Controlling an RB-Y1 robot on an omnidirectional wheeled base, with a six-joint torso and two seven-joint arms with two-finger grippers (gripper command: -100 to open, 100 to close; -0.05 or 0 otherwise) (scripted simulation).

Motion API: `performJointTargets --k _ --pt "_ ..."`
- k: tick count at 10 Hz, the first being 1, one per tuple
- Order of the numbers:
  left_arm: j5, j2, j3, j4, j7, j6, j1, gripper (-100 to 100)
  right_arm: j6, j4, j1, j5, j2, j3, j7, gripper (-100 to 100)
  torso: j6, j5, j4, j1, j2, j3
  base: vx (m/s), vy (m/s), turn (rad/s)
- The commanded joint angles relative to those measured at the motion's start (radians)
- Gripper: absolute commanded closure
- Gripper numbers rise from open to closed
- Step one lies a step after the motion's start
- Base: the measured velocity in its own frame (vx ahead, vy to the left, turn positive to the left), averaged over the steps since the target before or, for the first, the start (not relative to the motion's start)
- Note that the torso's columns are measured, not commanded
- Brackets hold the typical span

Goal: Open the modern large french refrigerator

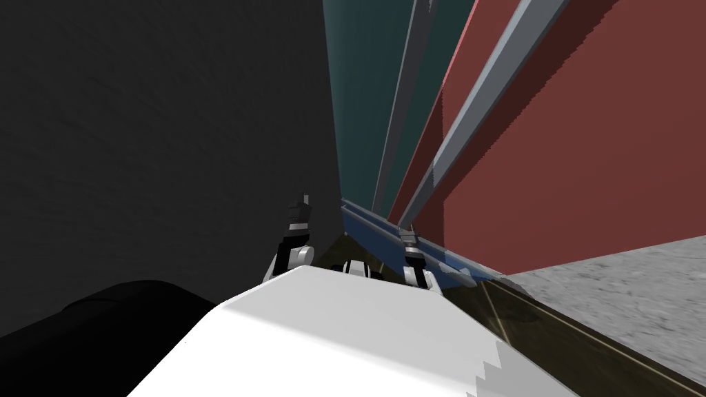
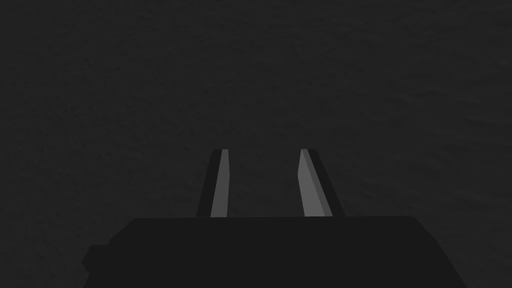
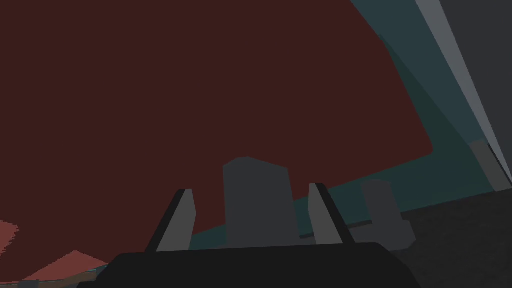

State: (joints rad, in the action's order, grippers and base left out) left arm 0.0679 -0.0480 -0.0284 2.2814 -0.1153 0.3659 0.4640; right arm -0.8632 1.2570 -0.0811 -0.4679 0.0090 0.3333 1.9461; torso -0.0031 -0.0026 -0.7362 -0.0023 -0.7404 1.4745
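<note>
By the refrigerator with two grey handles — right fingers open at one's end, left fingers open.

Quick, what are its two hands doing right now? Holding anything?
Left gripper: open, empty, facing a dark grey surface.
Right gripper: open, fingers either side of the grey handle, not gripping it.

two doors, two handles

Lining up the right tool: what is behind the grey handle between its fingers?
The dark red door lies behind the handle, with a teal panel along its edge. The handle hides where it meets the door.
</note>
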Motion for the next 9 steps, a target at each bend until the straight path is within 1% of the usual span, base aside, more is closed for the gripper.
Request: performJointTargets --k 1,3,7,8,9 --pt "0.000 0.000 0.000 0.000 0.000 0.000 0.000 0 -0.005 -0.005 0.008 -0.024 -0.034 -0.052 -0.059 100 0.001 0.000 -0.001 0.000 -0.007 -0.005 -0.275 -0.133 0.136" --pt "0.000 0.000 0.000 0.000 0.000 0.000 0.000 0 -0.010 -0.011 0.017 -0.038 -0.058 -0.085 -0.096 100 0.005 0.003 -0.003 0.005 -0.002 -0.002 -0.231 -0.082 0.107" --pt "0.000 0.000 0.000 0.000 0.000 0.000 0.000 0 -0.019 -0.021 0.033 -0.067 -0.108 -0.150 -0.170 100 0.001 0.003 -0.003 0.003 0.001 0.001 -0.216 -0.099 0.094" --pt "0.000 0.000 0.000 0.000 0.000 0.000 0.000 0 -0.021 -0.032 0.033 -0.060 -0.101 -0.134 -0.153 100 0.000 0.003 -0.003 0.006 0.002 0.001 -0.099 -0.034 0.022" --pt "0.000 0.000 0.000 0.000 0.000 0.000 0.000 0 -0.041 -0.036 0.035 -0.074 -0.118 -0.170 -0.184 100 0.002 0.005 -0.003 0.009 0.007 0.004 -0.141 -0.078 0.132"
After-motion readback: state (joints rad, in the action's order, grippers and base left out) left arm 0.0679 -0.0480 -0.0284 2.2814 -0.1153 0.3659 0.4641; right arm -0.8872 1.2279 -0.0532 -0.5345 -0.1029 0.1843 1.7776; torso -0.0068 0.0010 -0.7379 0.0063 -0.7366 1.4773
